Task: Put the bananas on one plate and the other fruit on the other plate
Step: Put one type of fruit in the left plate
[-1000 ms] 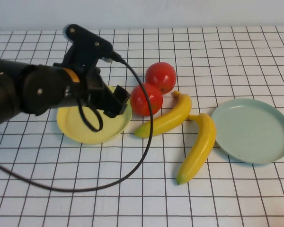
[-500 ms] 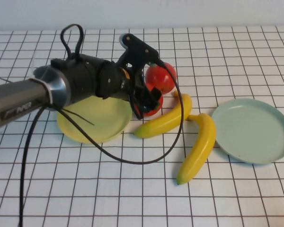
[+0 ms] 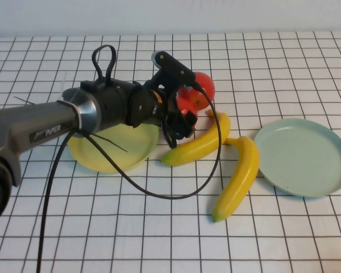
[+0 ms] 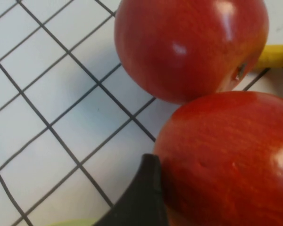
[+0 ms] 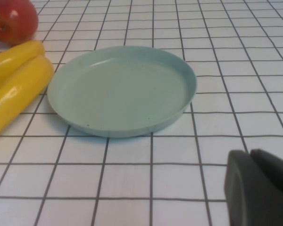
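Note:
Two red apples lie touching just right of the yellow plate (image 3: 102, 154). My left gripper (image 3: 179, 120) reaches over that plate with its jaws open around the near apple (image 3: 185, 102); one finger (image 4: 141, 197) lies against its side. The near apple (image 4: 226, 160) fills the left wrist view, with the far apple (image 3: 202, 85) behind it (image 4: 188, 47). Two yellow bananas (image 3: 199, 142) (image 3: 238, 176) lie on the cloth between the apples and the empty blue-green plate (image 3: 304, 156). My right gripper (image 5: 249, 157) is shut and empty, low over the cloth near that plate (image 5: 122, 89).
The table is covered by a white cloth with a black grid. The left arm's black cable (image 3: 159, 193) loops down over the cloth in front of the yellow plate. The right wrist view also shows the bananas (image 5: 14, 94) and the far apple (image 5: 14, 19).
My left arm has swung right from over the yellow plate to the apples and lowered around the near one. The apples have shifted slightly to the back right; the bananas and plates have not moved.

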You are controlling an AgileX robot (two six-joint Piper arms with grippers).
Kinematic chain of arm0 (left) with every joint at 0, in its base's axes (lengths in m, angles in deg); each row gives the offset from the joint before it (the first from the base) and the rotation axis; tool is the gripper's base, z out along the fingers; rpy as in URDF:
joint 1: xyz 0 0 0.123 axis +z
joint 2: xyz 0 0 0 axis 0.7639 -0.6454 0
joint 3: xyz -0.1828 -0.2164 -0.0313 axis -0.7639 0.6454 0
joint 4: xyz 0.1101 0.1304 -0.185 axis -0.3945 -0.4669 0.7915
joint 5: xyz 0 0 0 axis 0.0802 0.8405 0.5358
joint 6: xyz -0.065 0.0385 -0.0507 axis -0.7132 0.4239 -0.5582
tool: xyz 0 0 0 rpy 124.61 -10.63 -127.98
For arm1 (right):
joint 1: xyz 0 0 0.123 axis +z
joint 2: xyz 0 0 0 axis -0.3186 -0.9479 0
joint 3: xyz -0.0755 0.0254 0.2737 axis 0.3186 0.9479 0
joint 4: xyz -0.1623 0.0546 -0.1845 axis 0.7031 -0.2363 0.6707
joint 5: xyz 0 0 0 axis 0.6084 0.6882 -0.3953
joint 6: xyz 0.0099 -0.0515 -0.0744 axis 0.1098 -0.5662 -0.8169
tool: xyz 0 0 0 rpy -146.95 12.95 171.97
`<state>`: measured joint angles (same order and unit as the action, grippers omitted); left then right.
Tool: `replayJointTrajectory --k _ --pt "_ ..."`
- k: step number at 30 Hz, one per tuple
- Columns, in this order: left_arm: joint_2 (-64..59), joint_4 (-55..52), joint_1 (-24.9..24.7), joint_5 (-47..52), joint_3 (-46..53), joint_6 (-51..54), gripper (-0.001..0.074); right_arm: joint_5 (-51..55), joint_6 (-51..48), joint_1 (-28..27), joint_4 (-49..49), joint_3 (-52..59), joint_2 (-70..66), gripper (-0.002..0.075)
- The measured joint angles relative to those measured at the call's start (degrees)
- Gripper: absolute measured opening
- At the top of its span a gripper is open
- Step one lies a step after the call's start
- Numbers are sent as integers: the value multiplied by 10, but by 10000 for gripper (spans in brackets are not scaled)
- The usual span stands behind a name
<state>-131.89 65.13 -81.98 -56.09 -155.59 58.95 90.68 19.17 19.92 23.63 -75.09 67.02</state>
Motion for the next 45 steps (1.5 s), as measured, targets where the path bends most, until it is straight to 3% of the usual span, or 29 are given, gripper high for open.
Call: replayJointTrajectory --k 3,7,14,22,27,34,38,45 --pt "-1 0 0 -5 0 0 658 0 0 0 0 0 0 -16" --pt "-1 0 0 -6 -1 0 536 0 0 0 0 0 0 -16" --pt "15 -42 0 -2 -1 -29 537 0 0 0 0 0 0 -16" --pt "146 -151 0 39 4 -156 536 0 0 0 0 0 0 -16" --pt "200 -164 19 37 99 -177 544 0 0 0 0 0 0 -16" --pt "218 -143 87 -1 256 -220 550 0 0 0 0 0 0 -16" --pt "224 -141 116 -16 276 -247 570 0 0 0 0 0 0 -16" --pt "225 -143 123 -23 277 -263 638 0 0 0 0 0 0 -16"
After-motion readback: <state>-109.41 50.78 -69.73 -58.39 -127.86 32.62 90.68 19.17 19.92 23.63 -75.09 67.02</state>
